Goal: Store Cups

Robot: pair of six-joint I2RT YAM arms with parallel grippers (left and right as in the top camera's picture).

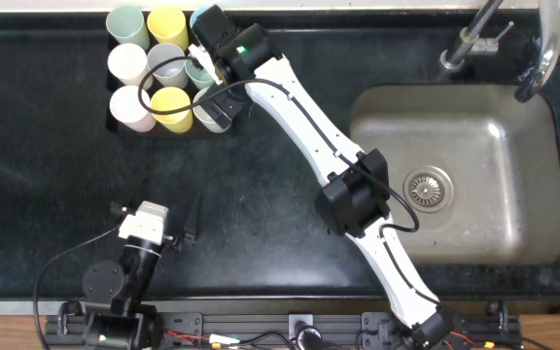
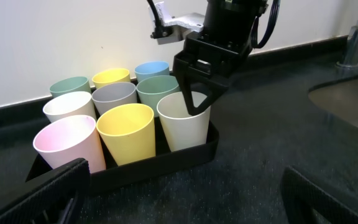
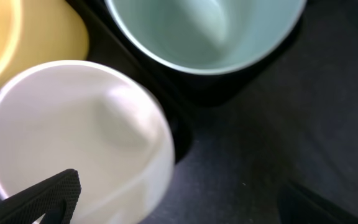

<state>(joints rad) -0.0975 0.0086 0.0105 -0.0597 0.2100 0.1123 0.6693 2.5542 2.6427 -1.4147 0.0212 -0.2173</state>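
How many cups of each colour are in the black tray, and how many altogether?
yellow cups: 2
white cups: 2
green cups: 2
blue cup: 1
grey cup: 1
pink cup: 1
Total: 9

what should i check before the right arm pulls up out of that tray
1. Cream cup upright in the corner of the tray: ok.
2. Right gripper open, one finger inside the cup: ok.
3. That finger free of the cup's wall: cannot tell.
4. Neighbouring yellow cup upright: ok.
5. Cable looping above the cups, free of them: cannot tell.
6. Left gripper open, off the tray: ok.
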